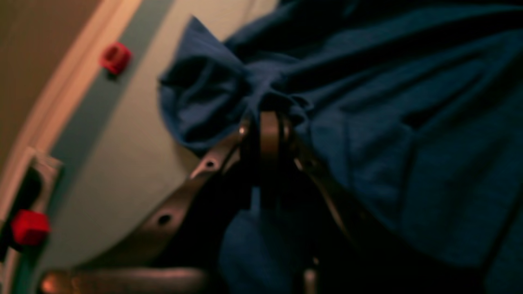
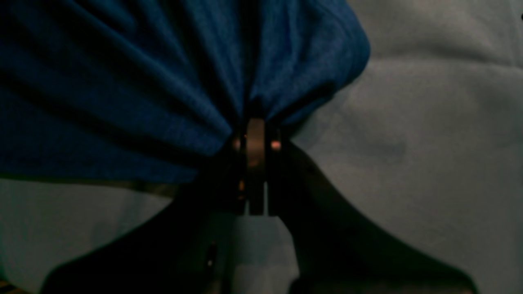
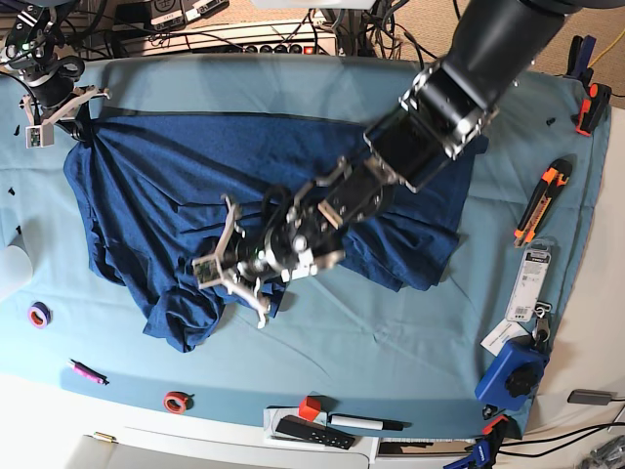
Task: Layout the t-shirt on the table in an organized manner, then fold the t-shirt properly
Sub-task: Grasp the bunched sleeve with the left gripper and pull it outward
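Nearest the lens in the left wrist view: left gripper (image 1: 267,122), pinched together on a gathered knot of the t-shirt (image 1: 388,122), with folds fanning away from the pinch. Much the same in the right wrist view: right gripper (image 2: 255,134), clamped on a pleated edge of the navy knit, with the teal cover of the table (image 2: 429,163) beneath. From the base view: shirt spread across the middle of the table, upper edge fairly straight, lower left part crumpled into a heap, right part bunched under the left arm. Right grip at the far left corner of the shirt, near the table's back edge; left grip low in the heap, toward the front middle. Probably mid-layout, with nothing folded yet. Risks from here: likely more than one layer caught in the left pinch, so both dragged along together and the heap left twisted rather than flat. Pulling the two grips apart too hard: knit slipping out of one pinch, or stretching out of shape. Lifting too low: trailing hem sweeping the teal cover and rucking it up. Swinging toward the front: sleeve or hem brushing the red tape roll (image 3: 176,401) and the black marker (image 3: 366,422) near the front edge. Worth raising slowly and checking for a single layer.
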`<move>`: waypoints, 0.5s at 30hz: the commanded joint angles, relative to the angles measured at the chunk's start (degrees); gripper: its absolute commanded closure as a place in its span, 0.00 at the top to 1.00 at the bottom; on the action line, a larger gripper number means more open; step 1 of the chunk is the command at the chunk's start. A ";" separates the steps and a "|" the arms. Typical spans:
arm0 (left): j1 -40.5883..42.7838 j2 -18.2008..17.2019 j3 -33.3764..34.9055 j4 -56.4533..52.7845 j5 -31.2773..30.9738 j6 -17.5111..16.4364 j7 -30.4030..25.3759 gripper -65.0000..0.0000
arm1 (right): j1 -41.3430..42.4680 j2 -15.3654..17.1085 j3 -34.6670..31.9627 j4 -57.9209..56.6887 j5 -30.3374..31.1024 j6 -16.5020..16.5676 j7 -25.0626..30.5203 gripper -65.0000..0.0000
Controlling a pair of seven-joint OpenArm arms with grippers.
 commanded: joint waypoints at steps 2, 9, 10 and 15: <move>-4.07 0.76 -0.17 0.92 -0.83 1.22 -1.07 0.00 | 0.00 0.94 0.52 0.94 0.92 -0.12 1.03 0.00; -14.82 0.11 -0.17 -2.12 0.24 9.40 -1.20 0.00 | 0.00 0.94 0.52 0.94 0.90 -0.12 0.15 0.00; -16.68 -0.31 -0.17 -3.02 1.07 10.62 -1.22 0.00 | 0.00 0.92 0.52 0.94 0.85 -0.12 0.15 0.00; -24.30 -3.58 -0.17 -8.41 6.05 16.46 -1.20 0.00 | 0.00 0.92 0.52 0.94 -0.63 -0.12 0.17 0.00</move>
